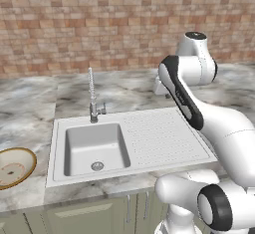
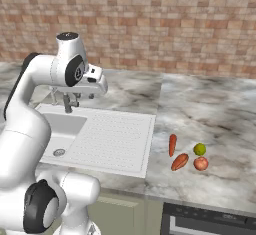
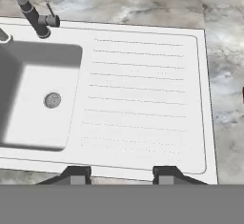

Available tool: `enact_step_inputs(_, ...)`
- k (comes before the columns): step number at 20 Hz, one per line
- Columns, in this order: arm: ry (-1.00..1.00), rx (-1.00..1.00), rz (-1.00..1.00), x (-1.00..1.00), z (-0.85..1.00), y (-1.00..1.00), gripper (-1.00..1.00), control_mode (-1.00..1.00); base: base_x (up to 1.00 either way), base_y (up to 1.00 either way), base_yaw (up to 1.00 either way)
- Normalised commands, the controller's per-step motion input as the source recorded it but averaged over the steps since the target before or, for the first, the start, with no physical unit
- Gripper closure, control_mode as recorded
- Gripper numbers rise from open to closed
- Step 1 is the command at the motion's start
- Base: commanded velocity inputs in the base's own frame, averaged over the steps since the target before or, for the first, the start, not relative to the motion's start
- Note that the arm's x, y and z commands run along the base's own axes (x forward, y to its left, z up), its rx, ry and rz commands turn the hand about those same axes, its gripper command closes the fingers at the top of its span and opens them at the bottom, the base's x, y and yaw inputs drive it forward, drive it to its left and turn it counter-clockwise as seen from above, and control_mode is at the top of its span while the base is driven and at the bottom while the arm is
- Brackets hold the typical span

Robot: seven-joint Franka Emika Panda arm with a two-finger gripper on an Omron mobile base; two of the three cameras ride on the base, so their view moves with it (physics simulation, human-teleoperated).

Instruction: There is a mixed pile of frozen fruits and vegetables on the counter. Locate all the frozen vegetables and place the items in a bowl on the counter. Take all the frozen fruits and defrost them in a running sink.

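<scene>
From the left base view we are looking over the sink (image 1: 129, 141), its basin dry and bare, no water coming from the chrome spring-neck faucet (image 1: 91, 96), while the bowl (image 1: 15, 166) is sitting on the marbled tabletop (image 1: 30, 103) at the far left edge of the picture, its speckled cream inside holding nothing that we can see. From the right base view we are finding the whole mixed pile lying together on the tabletop to the right of the drainboard: the long carrot-like piece (image 2: 172, 144), the stubbier orange-red piece (image 2: 179, 161), the yellow-green ball (image 2: 200, 149) and the red-orange ball (image 2: 201, 163), all four untouched, with the arm reaching out above the drainboard, well apart from them. From the hand view we are looking straight down at the drainboard, the pincer (image 3: 122, 175) hovering with its two dark tips standing a little apart and nothing between them, so we are reading it as empty and slightly open. By our judgement the task is standing at its very start: both vegetables are waiting to go into the bowl, both fruits are waiting for the basin, and the tap is waiting to be turned on.
</scene>
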Motion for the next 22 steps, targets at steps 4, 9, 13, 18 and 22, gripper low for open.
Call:
enact_step_inputs(4, 0.0, -0.04, -0.03, -0.06, -0.02, -0.13, -1.0, -1.0, 0.0, 0.0, 0.0)
enact_step_inputs(9, 0.0, -0.01, 0.0, 0.63, -0.02, -1.0, -1.0, -1.0, 0.0, 0.0, 0.0)
enact_step_inputs(13, 0.05, -0.02, -0.02, 0.69, -0.27, -0.91, -1.0, -1.0, 0.0, 0.0, 0.0)
enact_step_inputs(18, 0.04, -0.05, -0.07, 0.2, -0.48, -0.71, -1.0, -1.0, 0.0, 0.0, 0.0)
enact_step_inputs(22, 0.14, -0.06, -0.21, 0.14, -0.56, -0.93, -1.0, -1.0, 0.0, 0.0, 0.0)
